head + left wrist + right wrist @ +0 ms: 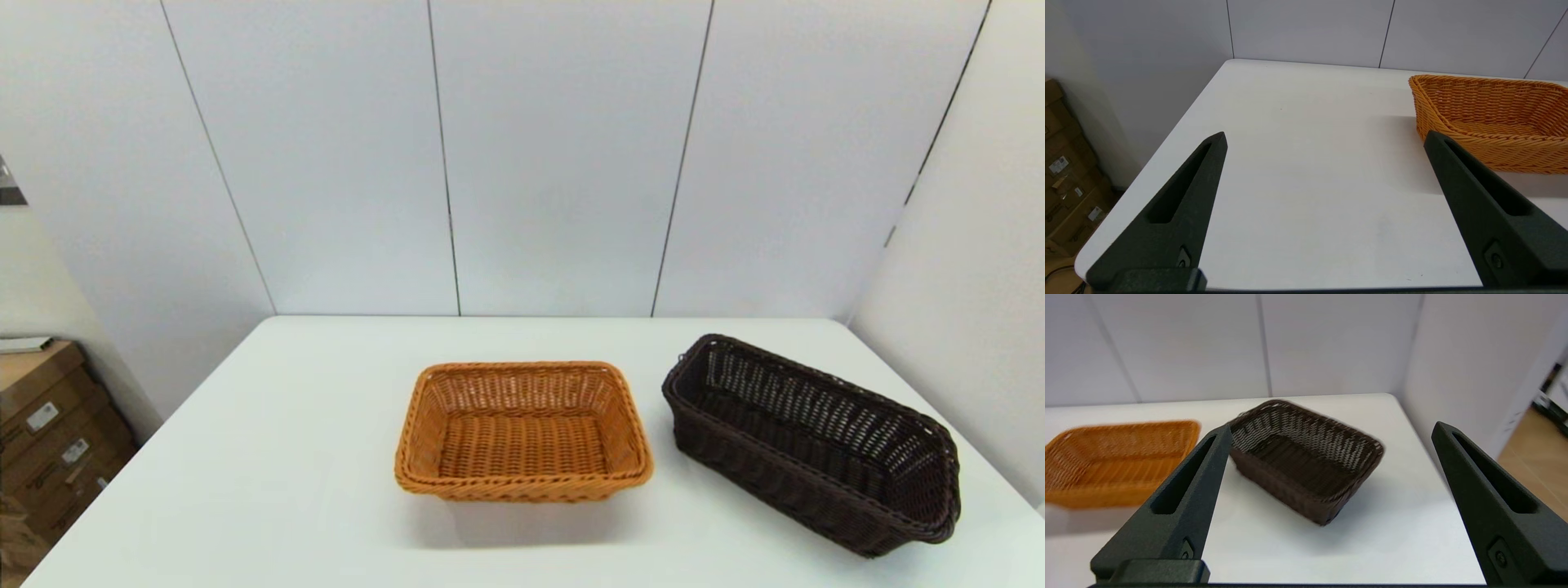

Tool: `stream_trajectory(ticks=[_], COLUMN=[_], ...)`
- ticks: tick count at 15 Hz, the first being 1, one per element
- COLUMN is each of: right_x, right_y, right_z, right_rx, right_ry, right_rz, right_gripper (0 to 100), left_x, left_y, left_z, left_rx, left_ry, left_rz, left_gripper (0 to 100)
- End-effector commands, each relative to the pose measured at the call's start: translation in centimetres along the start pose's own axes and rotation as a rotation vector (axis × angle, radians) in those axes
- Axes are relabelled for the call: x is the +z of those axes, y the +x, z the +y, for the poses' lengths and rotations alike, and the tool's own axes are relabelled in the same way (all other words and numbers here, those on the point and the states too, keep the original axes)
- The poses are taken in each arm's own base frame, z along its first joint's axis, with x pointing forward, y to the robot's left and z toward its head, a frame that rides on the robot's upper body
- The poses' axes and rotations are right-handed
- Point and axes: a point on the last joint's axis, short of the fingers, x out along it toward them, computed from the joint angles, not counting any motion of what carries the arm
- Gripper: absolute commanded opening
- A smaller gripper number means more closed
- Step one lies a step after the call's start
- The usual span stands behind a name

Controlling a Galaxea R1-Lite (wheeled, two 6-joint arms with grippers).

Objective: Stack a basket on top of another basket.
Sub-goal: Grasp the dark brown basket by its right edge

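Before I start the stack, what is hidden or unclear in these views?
- Left wrist view: the orange basket is cut off by the picture's edge, and the left tool finger covers part of its front wall.
- Right wrist view: the orange basket is blurred and cut off; the right tool finger overlaps the dark brown basket rim.
- Head view: neither arm shows.

1. A white table with rounded corners fills the foreground.
2. Pale grey wall panels with thin dark seams stand behind it.
3. Brown cardboard boxes with small white labels are stacked on the floor past the table's left edge.
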Motion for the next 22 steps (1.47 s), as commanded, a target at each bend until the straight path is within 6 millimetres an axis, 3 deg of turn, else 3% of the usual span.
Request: stream_trajectory(ticks=[1, 5, 8, 11, 14, 22], right_x=[7.3, 6.6, 4.6, 2.0, 0.4, -5.0], right_y=[9.4, 14.2, 17.1, 19.5, 21.3, 27.3], right_z=[-0.7, -1.7, -1.7, -1.1, -0.9, -1.9], right_rx=[-0.285, -0.428, -0.458, -0.377, -0.289, -0.403], right_ry=[0.021, 0.086, 0.207, 0.35, 0.43, 0.522], right_rz=[0.272, 0.502, 0.757, 0.943, 1.061, 1.232], right_gripper=[100, 100, 100, 100, 100, 100], left_x=[0.0, 0.0, 0.0, 0.0, 0.0, 0.0], left_y=[0.0, 0.0, 0.0, 0.0, 0.0, 0.0], left_z=[0.0, 0.0, 0.0, 0.0, 0.0, 0.0], left_rx=[0.001, 0.001, 0.001, 0.001, 0.001, 0.001], left_ry=[-0.001, -0.001, -0.001, -0.001, -0.001, -0.001], left_rz=[-0.001, -0.001, -0.001, -0.001, -0.001, -0.001], left_gripper=[100, 100, 100, 100, 100, 100])
